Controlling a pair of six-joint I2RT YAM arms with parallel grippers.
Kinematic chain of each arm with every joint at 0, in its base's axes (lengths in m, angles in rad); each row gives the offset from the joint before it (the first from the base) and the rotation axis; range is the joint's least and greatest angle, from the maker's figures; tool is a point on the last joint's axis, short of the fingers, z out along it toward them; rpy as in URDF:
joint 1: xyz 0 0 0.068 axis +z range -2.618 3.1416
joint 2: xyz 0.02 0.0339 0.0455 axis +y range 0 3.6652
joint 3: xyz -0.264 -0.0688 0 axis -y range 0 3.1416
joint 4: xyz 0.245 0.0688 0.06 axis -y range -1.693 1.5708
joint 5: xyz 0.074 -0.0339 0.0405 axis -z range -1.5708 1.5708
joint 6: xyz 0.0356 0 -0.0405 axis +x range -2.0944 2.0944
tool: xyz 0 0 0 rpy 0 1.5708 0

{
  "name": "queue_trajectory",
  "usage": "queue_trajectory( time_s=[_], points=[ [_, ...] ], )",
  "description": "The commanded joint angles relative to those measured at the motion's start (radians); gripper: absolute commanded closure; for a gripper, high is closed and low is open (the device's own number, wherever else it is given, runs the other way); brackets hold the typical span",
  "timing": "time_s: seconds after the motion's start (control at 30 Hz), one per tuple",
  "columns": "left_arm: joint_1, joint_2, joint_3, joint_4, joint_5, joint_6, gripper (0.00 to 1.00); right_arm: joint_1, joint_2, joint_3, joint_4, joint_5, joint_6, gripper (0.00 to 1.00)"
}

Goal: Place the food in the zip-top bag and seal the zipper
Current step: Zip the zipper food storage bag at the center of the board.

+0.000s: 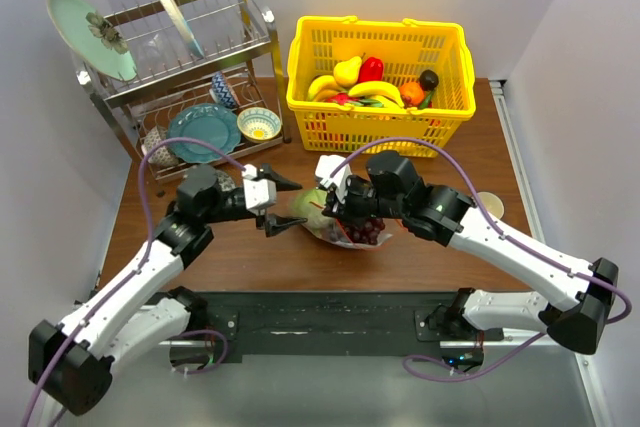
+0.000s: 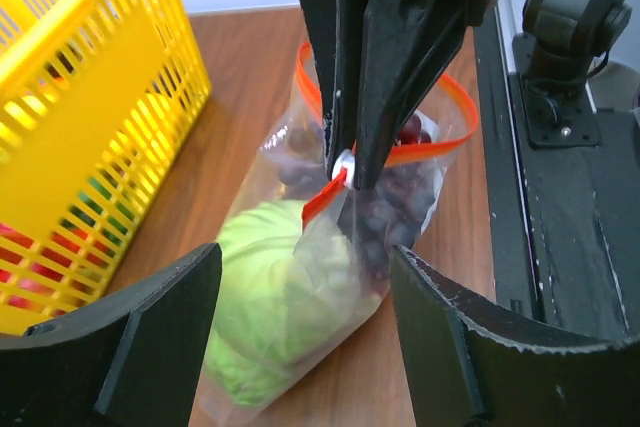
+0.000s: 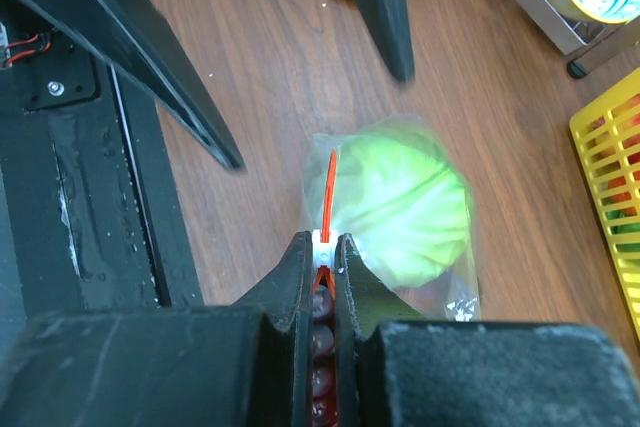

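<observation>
- Right claw [image 3: 322,247] pinches the zipper [image 3: 329,182], apparently to run it shut over the food [image 3: 400,202].
- Left claw [image 1: 284,205] gapes open beside the zip-top bag [image 2: 300,277], seemingly ready to steady it.

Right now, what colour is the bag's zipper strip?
The zipper is red-orange, clearest in the left wrist view.
</observation>
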Motion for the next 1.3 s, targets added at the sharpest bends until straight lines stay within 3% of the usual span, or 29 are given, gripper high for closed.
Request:
queue_trajectory(
  time_s=[0.0, 0.17, 0.23, 0.27, 0.3, 0.33, 0.37, 0.4, 0.5, 0.67, 0.83, 1.1, 1.27],
  points=[
    [-0.058, 0.070, 0.078, -0.004, -0.071, 0.091, 0.27, 0.001, -0.014, 0.057, 0.023, -0.038, -0.008, 1.00],
    [-0.079, 0.127, 0.130, 0.007, -0.074, 0.085, 0.31, 0.001, -0.013, 0.057, 0.021, -0.037, -0.013, 1.00],
    [-0.087, 0.142, 0.140, 0.022, -0.068, 0.076, 0.39, 0.001, -0.011, 0.058, 0.021, -0.038, -0.015, 1.00],
    [-0.089, 0.147, 0.147, 0.022, -0.065, 0.073, 0.45, 0.001, -0.011, 0.058, 0.021, -0.038, -0.015, 1.00],
    [-0.089, 0.160, 0.152, 0.022, -0.057, 0.071, 0.62, 0.001, -0.013, 0.058, 0.023, -0.038, -0.016, 1.00],
    [-0.089, 0.168, 0.158, 0.018, -0.047, 0.071, 0.71, 0.001, -0.013, 0.058, 0.023, -0.038, -0.016, 1.00],
    [-0.089, 0.171, 0.158, 0.016, -0.039, 0.068, 0.92, 0.001, -0.014, 0.058, 0.023, -0.038, -0.018, 1.00],
    [-0.089, 0.177, 0.158, 0.015, -0.027, 0.070, 1.00, 0.001, -0.013, 0.058, 0.021, -0.038, -0.019, 1.00],
    [-0.089, 0.173, 0.152, 0.016, 0.030, 0.071, 1.00, 0.001, -0.014, 0.057, 0.017, -0.029, -0.021, 1.00],
    [-0.067, 0.159, 0.161, 0.004, -0.135, -0.021, 1.00, 0.001, -0.025, 0.038, -0.003, 0.014, -0.015, 1.00],
    [0.078, 0.170, 0.166, 0.016, -0.177, -0.160, 1.00, 0.001, -0.065, -0.014, -0.019, 0.077, 0.016, 1.00],
    [0.124, 0.170, 0.187, -0.027, -0.248, -0.159, 1.00, 0.002, -0.123, -0.057, -0.048, 0.138, 0.035, 1.00],
    [0.167, 0.196, 0.235, -0.073, -0.362, -0.153, 1.00, 0.001, -0.140, -0.052, -0.085, 0.140, 0.059, 1.00]
  ],
)
